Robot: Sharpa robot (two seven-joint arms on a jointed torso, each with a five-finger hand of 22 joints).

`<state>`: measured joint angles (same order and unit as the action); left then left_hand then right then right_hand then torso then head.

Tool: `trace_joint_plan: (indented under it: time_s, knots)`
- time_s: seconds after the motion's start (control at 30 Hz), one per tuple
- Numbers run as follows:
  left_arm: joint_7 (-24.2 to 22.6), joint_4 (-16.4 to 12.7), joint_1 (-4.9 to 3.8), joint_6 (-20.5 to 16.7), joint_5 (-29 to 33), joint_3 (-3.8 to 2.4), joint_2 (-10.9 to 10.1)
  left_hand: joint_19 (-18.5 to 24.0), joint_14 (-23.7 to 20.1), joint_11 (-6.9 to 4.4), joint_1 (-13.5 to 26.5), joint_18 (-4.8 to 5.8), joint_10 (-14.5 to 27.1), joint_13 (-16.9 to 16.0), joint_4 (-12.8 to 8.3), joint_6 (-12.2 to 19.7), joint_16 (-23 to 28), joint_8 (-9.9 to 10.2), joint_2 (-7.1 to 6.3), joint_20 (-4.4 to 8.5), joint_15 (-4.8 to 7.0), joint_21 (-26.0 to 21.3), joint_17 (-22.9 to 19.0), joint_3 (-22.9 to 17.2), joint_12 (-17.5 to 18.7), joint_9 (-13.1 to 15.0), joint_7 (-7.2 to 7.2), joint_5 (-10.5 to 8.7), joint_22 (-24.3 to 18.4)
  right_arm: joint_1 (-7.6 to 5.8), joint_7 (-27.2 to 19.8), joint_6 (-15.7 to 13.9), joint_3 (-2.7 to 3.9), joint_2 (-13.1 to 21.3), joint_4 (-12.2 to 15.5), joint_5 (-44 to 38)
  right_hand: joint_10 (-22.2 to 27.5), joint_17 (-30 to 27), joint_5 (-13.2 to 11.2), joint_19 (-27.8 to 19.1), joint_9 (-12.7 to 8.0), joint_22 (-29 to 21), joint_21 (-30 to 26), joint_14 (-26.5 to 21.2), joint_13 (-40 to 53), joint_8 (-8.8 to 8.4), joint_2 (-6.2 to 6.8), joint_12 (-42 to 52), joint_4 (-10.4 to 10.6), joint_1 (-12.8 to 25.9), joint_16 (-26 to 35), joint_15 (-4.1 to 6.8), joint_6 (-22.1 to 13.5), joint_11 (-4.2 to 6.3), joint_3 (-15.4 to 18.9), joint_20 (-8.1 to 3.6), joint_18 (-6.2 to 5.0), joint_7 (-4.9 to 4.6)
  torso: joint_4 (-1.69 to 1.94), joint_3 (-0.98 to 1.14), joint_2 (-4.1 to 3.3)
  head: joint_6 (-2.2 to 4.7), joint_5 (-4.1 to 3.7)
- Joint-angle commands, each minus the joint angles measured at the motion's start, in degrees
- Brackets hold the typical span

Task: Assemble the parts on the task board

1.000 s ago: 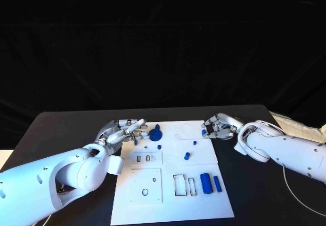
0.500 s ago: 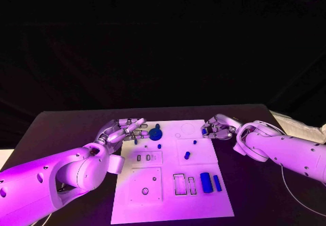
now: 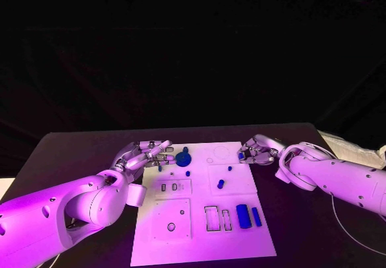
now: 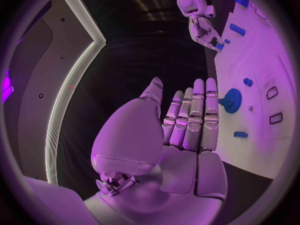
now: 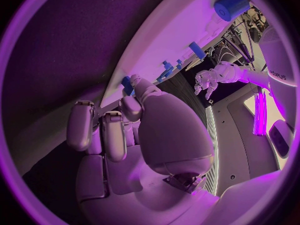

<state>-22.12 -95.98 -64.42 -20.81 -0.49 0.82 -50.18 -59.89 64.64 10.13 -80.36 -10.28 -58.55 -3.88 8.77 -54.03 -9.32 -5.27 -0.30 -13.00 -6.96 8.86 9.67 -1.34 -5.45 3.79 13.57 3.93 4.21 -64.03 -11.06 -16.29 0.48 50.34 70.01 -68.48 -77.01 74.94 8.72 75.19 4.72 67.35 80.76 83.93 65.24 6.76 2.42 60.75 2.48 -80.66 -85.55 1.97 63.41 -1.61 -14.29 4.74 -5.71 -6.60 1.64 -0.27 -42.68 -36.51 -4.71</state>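
A black surface (image 3: pixel 88 151) stands before a dark curtain (image 3: pixel 193 67), and the white task board (image 3: pixel 201 234) lies in its middle, running away from the robot. The left hand (image 3: pixel 145 156) hovers at the board's far left edge with its fingers stretched out side by side and nothing held; a small blue peg (image 3: pixel 161 167) lies just under its fingertips, and the blue gear (image 3: pixel 183 159) sits on the board right beside them. The right hand (image 3: pixel 259 151) is at the board's far right edge, fingers curled in; a small blue piece (image 5: pixel 127 85) shows at its fingertips in the right wrist view, but whether it is pinched or only touched cannot be told. Between the two hands the board carries a short blue stub (image 3: pixel 230 168), another small blue peg (image 3: pixel 188 173) and an upright blue pin (image 3: pixel 220 184). Nearer the robot, a thick blue cylinder (image 3: pixel 244 216) and a thin blue bar (image 3: pixel 256 217) lie side by side next to two rectangular slots (image 3: pixel 218 219). A round hole (image 3: pixel 170 226) is on the near left.
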Motion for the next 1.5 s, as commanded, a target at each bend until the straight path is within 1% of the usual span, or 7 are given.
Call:
trace_joint_plan:
  time_s: [0.03,0.2,0.5,0.8,1.1,1.33,1.5]
  knots:
    - [-0.29,-0.06,0.0,0.98,0.07,-0.03,0.1,-0.39,0.37,0.12,-0.1,-0.18,-0.21,0.03,-0.36,-0.02,0.05,0.38,0.5,-0.15,-0.04,-0.29,0.09,0.13,0.38,-0.03,0.07,-0.07,-0.06,0.13,-0.33,-0.86,-0.08,-0.08,0.6,1.49,-0.18,7.03,-0.09,0.05,0.29,0.09,0.3,4.4,0.12,0.35,-1.07,0.47,-0.06,-0.13,-0.29,0.47,1.18,0.34,-0.39,-0.53,0.88,0.55,-0.02,0.02,0.0,-0.02,-0.02]
    - [-0.29,0.07,0.0,0.97,0.07,-0.03,0.11,-0.39,0.37,0.12,-0.1,-0.18,-0.21,0.03,-0.36,-0.02,0.05,0.38,0.5,-0.15,-0.04,-0.29,0.09,0.13,0.38,-0.03,0.07,-0.07,-0.06,-0.22,2.03,-3.7,0.08,0.56,3.62,3.8,-0.64,7.19,-0.08,0.02,0.38,0.04,0.29,4.45,0.6,0.54,-1.58,1.01,-0.12,0.22,-0.36,0.68,1.73,0.57,-0.72,-0.75,0.87,0.83,0.04,0.0,0.08,-0.13,-0.1]
    - [-0.35,0.82,0.0,1.02,0.16,-0.02,0.27,-0.39,0.37,0.12,-0.1,-0.18,-0.21,0.03,-0.36,-0.02,0.05,0.38,0.5,-0.15,-0.04,-0.29,0.09,0.13,0.38,-0.03,0.07,-0.07,-0.06,-2.06,10.22,-8.38,0.2,1.56,13.79,2.43,-0.79,6.77,0.19,-0.15,0.41,-0.27,0.18,4.36,0.58,0.55,-2.27,0.9,-0.01,0.9,-0.11,0.86,1.95,0.74,-1.08,-0.96,0.81,1.03,0.26,-0.23,0.36,-0.55,-0.02]
    - [-0.53,1.63,0.0,0.94,1.71,-0.02,0.42,-0.39,0.37,0.12,-0.1,-0.18,-0.21,0.03,-0.36,-0.02,0.05,0.38,0.5,-0.15,-0.04,-0.29,0.09,0.13,0.38,-0.03,0.07,-0.07,-0.06,-2.02,17.14,-7.65,-0.09,-2.31,20.05,-4.85,-0.85,6.37,0.22,-0.22,0.4,-0.42,0.11,4.28,0.6,0.52,-2.53,0.82,0.22,1.56,0.12,0.92,1.99,0.78,-1.14,-1.05,0.79,1.07,0.67,-0.69,0.74,-1.42,0.84]
    - [-0.77,1.9,0.0,0.89,1.93,-0.03,0.56,-0.47,0.41,0.11,-0.17,-0.18,-0.23,0.03,-0.47,-0.03,0.07,0.39,0.61,-0.13,-0.03,-0.33,0.15,0.1,0.4,-0.02,0.05,-0.06,-0.07,0.51,20.68,-6.52,-0.53,-8.85,20.26,-11.03,-0.87,6.13,0.22,-0.26,0.4,-0.49,0.08,4.22,0.62,0.51,-2.43,0.83,0.17,1.64,0.26,0.93,2.0,0.8,-1.11,-1.07,0.77,1.1,1.11,-1.24,0.95,-2.54,1.53]
    - [-0.79,1.75,-0.01,0.84,1.94,-0.03,0.49,-0.47,0.41,0.11,-0.17,-0.18,-0.23,0.03,-0.47,-0.03,0.07,0.39,0.61,-0.13,-0.03,-0.33,0.15,0.1,0.4,-0.02,0.05,-0.06,-0.07,2.27,22.67,-4.49,-0.82,-12.11,18.92,-14.43,-0.85,5.94,0.27,-0.29,0.4,-0.56,0.05,4.19,0.62,0.48,-2.23,0.76,0.1,1.82,0.37,0.97,2.0,0.82,-1.06,-1.1,0.76,1.12,0.91,-1.14,0.82,-3.01,2.33]
    - [-0.79,1.68,-0.02,0.84,1.94,-0.03,0.49,-0.47,0.41,0.11,-0.17,-0.18,-0.23,0.03,-0.47,-0.03,0.07,0.39,0.61,-0.13,-0.03,-0.33,0.15,0.1,0.4,-0.02,0.05,-0.06,-0.07,2.94,23.5,-3.21,-0.96,-13.76,18.05,-15.82,-0.83,5.89,0.27,-0.28,0.39,-0.55,0.05,4.18,0.59,0.47,-2.16,0.7,0.11,1.96,0.4,0.98,2.0,0.82,-1.02,-1.12,0.76,1.11,0.96,-1.12,0.84,-3.37,2.37]
